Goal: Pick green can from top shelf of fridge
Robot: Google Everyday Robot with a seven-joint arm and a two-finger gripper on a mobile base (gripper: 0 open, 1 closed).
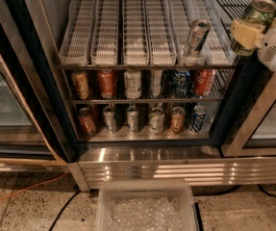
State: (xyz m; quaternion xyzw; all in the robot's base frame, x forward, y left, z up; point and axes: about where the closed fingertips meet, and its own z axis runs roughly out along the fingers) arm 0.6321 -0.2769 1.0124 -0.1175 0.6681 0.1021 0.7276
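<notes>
The green can [256, 19] is held in my gripper [245, 33] at the upper right, outside the fridge [142, 158], in front of the right door frame. Its silver top rim points up and to the right. The cream fingers are shut around its body. The top shelf [128, 28] has long white slotted lanes. One silver-grey can [195, 38] leans in the second lane from the right at the front of the shelf, left of my gripper.
Two lower wire shelves [142, 100] hold rows of several cans. A clear plastic bin [147, 208] sits on the floor in front of the steel base. An orange cable [22, 194] and a black cable [65, 211] run along the floor. A glass door [7, 105] stands left.
</notes>
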